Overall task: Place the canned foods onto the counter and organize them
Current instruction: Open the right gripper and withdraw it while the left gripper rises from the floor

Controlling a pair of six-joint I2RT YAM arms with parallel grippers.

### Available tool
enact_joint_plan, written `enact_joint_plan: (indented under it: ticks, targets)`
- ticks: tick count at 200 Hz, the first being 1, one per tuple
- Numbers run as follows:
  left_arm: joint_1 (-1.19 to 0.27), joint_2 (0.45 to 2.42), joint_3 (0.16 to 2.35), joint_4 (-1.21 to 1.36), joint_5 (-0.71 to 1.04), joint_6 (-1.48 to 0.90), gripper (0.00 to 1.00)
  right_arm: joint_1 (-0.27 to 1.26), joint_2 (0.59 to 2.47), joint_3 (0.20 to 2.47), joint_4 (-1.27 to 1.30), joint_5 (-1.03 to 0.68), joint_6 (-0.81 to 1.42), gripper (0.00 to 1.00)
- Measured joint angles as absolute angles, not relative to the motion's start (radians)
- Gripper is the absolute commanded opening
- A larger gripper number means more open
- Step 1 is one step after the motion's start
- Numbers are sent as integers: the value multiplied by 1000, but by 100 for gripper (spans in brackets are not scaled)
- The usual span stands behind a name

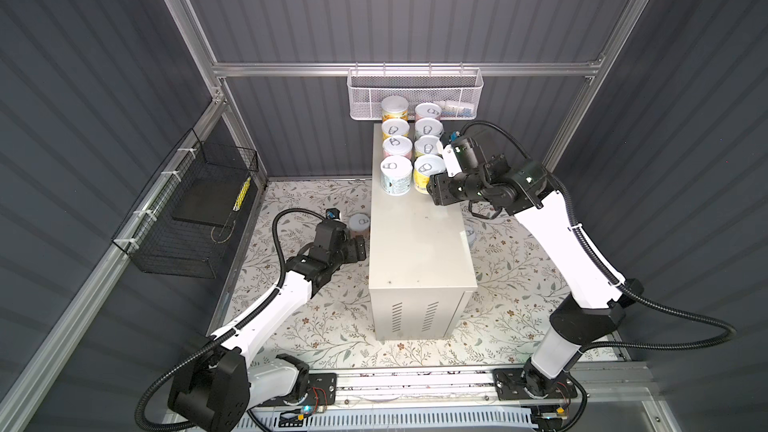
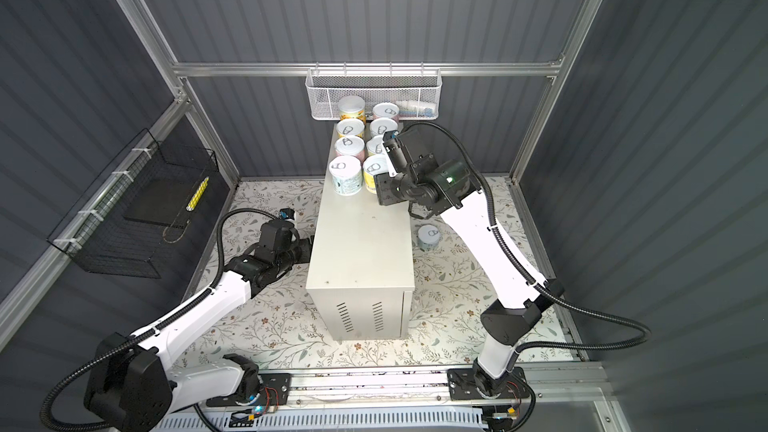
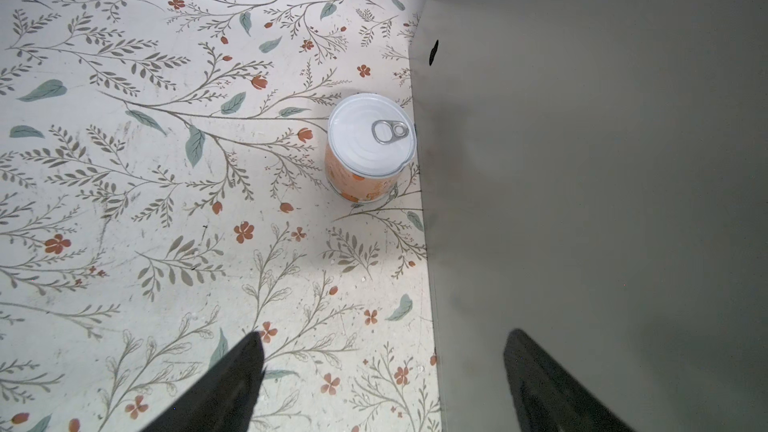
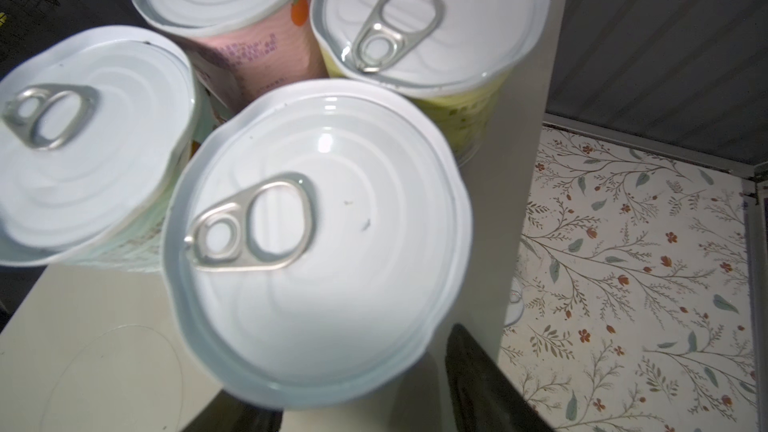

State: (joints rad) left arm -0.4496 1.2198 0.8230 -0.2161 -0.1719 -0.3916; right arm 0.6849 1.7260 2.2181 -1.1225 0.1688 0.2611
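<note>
Right pincer (image 2: 384, 178) is opening at the yellow can (image 4: 320, 243), upright on the desk (image 1: 419, 251) beside the pale-blue can (image 1: 396, 176), above frame centre. Left pincer (image 3: 384, 347) gapes wide and empty; the orange can (image 3: 370, 147) stands on the floor, just beside the desk's left side.

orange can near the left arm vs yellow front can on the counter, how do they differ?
Orange can stands on the floral floor beside the counter; yellow can stands on the counter top, next to a pale-blue can.
Orange can sits ahead of the open left claw, outside it; yellow can sits inside the right claw, contact unclear.
Both: upright, white pull-tab lids.
</note>
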Motion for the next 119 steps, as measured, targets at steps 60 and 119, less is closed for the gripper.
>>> enact_joint_plan:
  ticks: [60,119]
  targets:
    - [-441,1244,824,-216,-183,-381,96,673,1707,2212,-1121,110,262,69]
    - [-376,1437,944,-183,-154,-368,99,668,1387,1881,-912,-101,289,80]
